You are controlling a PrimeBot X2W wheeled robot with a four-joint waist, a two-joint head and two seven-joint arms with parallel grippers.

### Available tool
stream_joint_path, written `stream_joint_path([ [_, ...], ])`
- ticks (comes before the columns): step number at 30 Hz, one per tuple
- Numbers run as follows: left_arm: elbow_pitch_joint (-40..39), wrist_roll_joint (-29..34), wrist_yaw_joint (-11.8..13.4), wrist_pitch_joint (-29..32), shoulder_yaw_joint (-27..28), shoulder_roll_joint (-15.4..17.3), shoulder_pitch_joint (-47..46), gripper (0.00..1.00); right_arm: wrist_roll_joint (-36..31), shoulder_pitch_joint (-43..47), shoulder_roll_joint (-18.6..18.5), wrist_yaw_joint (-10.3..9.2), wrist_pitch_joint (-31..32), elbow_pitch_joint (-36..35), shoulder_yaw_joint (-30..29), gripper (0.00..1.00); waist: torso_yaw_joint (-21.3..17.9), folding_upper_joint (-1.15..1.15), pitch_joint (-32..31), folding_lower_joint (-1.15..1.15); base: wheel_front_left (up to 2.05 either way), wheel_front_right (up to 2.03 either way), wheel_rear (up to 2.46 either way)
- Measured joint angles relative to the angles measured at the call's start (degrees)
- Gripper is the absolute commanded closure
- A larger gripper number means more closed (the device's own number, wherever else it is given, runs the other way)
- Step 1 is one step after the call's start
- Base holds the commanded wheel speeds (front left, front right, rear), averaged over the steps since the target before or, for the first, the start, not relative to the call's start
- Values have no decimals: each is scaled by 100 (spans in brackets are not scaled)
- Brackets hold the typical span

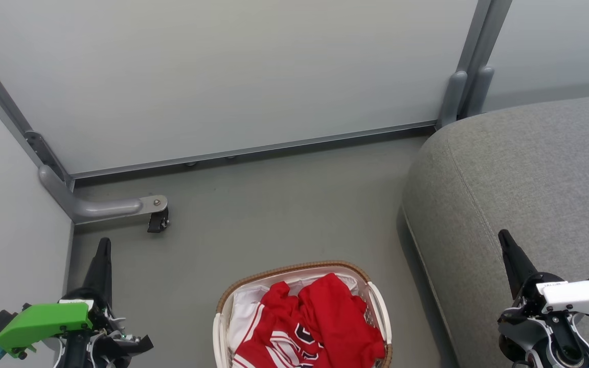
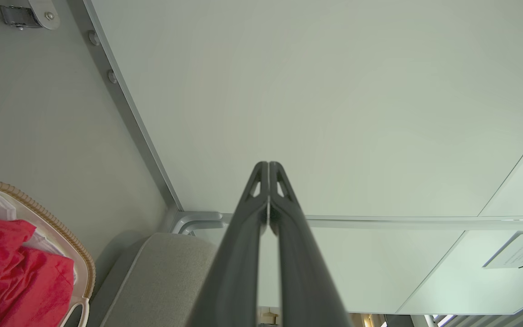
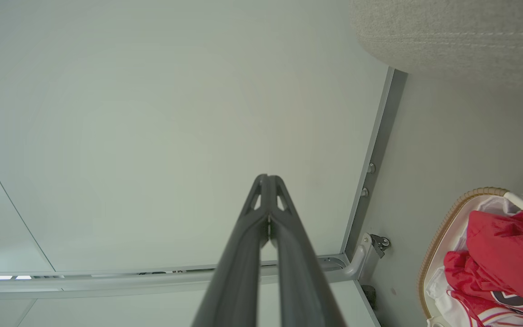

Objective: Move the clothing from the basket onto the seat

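Beside the seat [image 1: 529,168], the clothing [image 1: 315,322] is lying in the basket [image 1: 294,268].
Left gripper [image 1: 104,243] and right gripper [image 1: 504,236] are hovering closed, empty.

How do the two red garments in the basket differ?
The jersey has white stripes and dark lettering; the plain red shirt is solid red. The plain red shirt is heaped at the right of the basket, overlapping the jersey, which lies lower on the left. Both are red, crumpled and inside the basket.

Right end effector [image 3: 268,178] closed before a wall; clothing [image 3: 497,263] fills the basket [image 3: 443,227].
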Motion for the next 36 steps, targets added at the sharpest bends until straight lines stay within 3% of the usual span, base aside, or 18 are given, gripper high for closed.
stream_joint_path([
  [23, 0, 0, 0, 0, 0, 0, 0, 100, 0, 0, 0, 0, 0, 0, 0, 100, 0, 0, 0, 0, 0, 0, 0],
  [24, 10, -1, 1, 0, 0, -1, 3, 0, -1, 3, 4, 0, 0, 11, 1, 0, 0, 0, 0, 0, 0, 0, 0],
  [36, 280, 11, 8, -197, -249, -69, 262, 0, -68, 244, 93, -1, -178, 289, 116, 0, 0, 0, -20, 0, 0, 0, 0],
])
